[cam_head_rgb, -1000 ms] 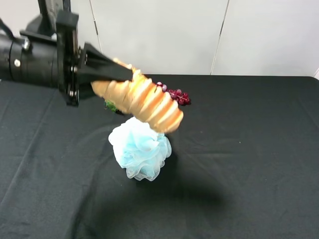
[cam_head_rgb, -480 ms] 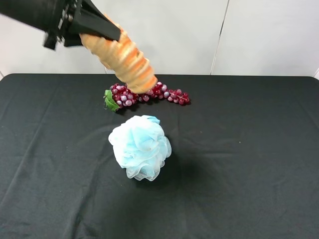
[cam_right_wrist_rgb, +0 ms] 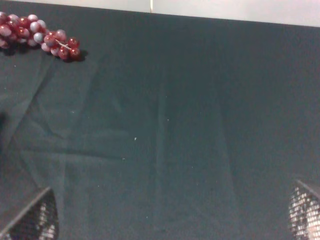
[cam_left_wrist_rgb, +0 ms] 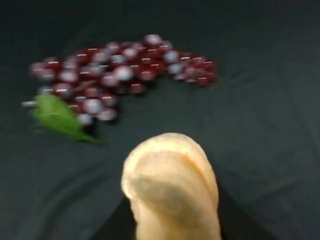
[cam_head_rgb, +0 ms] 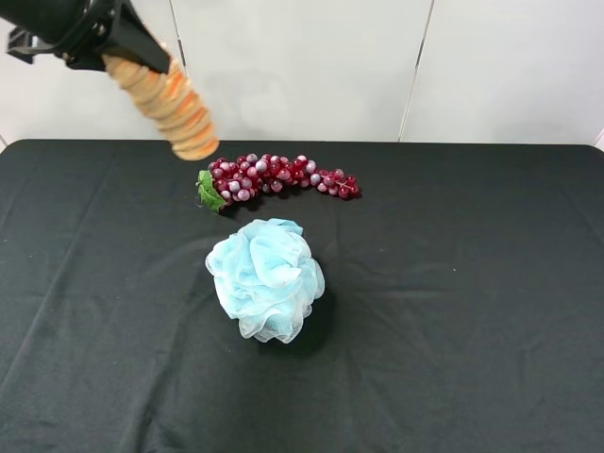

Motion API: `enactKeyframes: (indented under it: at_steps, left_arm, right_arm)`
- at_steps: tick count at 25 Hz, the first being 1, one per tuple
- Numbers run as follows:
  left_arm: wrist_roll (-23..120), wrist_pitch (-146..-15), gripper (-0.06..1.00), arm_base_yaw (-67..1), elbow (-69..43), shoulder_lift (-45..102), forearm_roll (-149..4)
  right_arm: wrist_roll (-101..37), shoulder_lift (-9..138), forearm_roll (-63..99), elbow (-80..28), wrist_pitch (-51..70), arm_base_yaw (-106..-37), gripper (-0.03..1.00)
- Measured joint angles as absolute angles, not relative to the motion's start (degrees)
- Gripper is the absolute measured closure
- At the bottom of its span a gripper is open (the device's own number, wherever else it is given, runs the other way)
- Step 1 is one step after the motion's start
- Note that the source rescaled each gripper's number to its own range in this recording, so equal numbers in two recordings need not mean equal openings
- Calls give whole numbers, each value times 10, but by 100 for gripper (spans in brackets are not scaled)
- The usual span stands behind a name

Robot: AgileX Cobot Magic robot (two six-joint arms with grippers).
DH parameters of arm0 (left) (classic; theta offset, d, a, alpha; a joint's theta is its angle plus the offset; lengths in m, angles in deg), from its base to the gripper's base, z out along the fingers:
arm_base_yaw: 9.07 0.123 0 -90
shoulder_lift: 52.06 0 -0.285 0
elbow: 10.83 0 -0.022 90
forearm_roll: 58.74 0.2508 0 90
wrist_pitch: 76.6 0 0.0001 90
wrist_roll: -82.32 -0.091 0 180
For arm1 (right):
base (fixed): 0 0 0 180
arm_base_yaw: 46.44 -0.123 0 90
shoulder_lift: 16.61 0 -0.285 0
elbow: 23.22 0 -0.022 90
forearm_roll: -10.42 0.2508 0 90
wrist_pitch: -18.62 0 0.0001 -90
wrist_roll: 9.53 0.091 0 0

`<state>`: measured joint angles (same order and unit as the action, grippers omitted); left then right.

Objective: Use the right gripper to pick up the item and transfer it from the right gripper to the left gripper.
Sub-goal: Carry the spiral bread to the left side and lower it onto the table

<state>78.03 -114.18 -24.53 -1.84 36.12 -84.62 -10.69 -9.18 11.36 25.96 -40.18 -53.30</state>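
Observation:
The item (cam_head_rgb: 171, 109), a golden-tan ridged bread roll, hangs in the air at the far left, above the back edge of the table. My left gripper (cam_head_rgb: 142, 58) is shut on its upper end, and the roll points down and to the right. Seen from the left wrist, the roll (cam_left_wrist_rgb: 172, 192) sticks out from between the jaws, blurred, with the grapes beyond it. My right gripper (cam_right_wrist_rgb: 167, 216) is out of the high view. Its own camera shows only two fingertips (cam_right_wrist_rgb: 31, 218) at the picture's corners, standing wide open over bare cloth with nothing between them.
A bunch of red-purple grapes (cam_head_rgb: 274, 176) with a green leaf lies near the back of the black tablecloth (cam_head_rgb: 472, 311). A pale-blue mesh bath puff (cam_head_rgb: 266, 278) sits in the middle. A white wall stands behind the table.
My left gripper has carried the roll up and to the left, from over the puff to the top-left corner of the high view. The grapes and the puff have stayed put.

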Motion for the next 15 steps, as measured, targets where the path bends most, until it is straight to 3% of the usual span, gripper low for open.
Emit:
enactKeyframes:
  at_steps: [6, 15]
  left_arm:
    - [857, -1134, 92, -245, 1, 361, -736]
    - [862, -1109, 92, -245, 75, 361, -724]
  right_arm:
    - [-107, -92, 114, 260, -402, -533, -3]
    - [-107, -92, 114, 260, -402, -533, -3]
